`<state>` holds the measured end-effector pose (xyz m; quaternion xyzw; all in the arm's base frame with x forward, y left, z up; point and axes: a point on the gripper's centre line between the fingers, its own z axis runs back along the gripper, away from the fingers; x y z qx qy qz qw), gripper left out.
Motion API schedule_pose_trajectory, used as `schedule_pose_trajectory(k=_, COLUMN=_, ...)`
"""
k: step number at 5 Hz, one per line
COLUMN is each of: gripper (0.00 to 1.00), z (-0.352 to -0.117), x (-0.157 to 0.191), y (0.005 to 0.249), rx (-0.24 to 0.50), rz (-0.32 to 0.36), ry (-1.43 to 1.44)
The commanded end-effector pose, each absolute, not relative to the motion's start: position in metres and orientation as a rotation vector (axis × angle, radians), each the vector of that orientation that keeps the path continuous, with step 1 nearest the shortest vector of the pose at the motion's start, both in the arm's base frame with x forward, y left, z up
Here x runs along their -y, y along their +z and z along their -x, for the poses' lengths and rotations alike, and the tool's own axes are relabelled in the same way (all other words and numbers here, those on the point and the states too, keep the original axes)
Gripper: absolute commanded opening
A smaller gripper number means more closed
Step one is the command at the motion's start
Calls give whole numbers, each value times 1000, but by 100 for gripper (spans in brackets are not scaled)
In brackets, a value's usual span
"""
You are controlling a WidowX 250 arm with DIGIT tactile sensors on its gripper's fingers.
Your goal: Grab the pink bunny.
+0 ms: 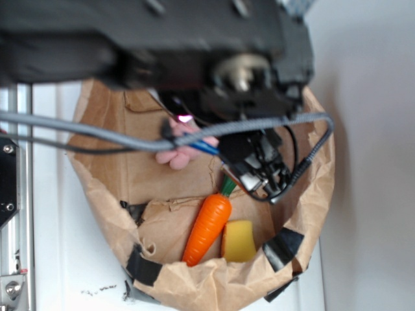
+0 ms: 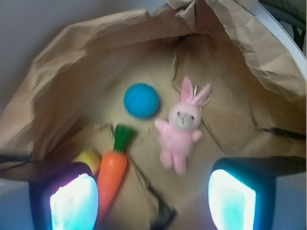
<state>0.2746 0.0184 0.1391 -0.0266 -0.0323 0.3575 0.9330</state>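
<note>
Crumpled brown paper, shaped into a bowl-like bag (image 2: 72, 62) with black tape along its rim, fills both views and rests on a white surface (image 1: 58, 259). Seen from the wrist camera, the gripper (image 2: 153, 199) hangs above the bag floor with its two glowing fingertips (image 2: 72, 203) spread wide apart and nothing between them. Just beyond the gap, nearer the right-hand fingertip, the pink bunny (image 2: 181, 130) lies on its back on the paper, ears pointing away from the claw. A blue ball (image 2: 141, 100) sits just beside the bunny's head, apart from it. An orange toy carrot (image 2: 112, 177) with a green top lies by the left-hand fingertip, with a yellow block (image 2: 88, 158) just beside it. In the exterior view the dark, blurred arm (image 1: 194, 45) and its grey cables hide most of the bunny.
</note>
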Motion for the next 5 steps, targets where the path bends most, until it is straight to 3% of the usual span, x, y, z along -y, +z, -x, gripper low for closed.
schedule_pose_trajectory(k=1, gripper=100, z=-278, x=-43, y=110, rx=164, rz=52, ry=765)
schedule_pose_trajectory(k=2, gripper=100, z=-276, x=-49, y=89, rx=185, rz=42, ry=802)
schedule_pose_trajectory(k=5, gripper=100, z=-270, x=-63, y=63, rx=193, rz=32, ry=779)
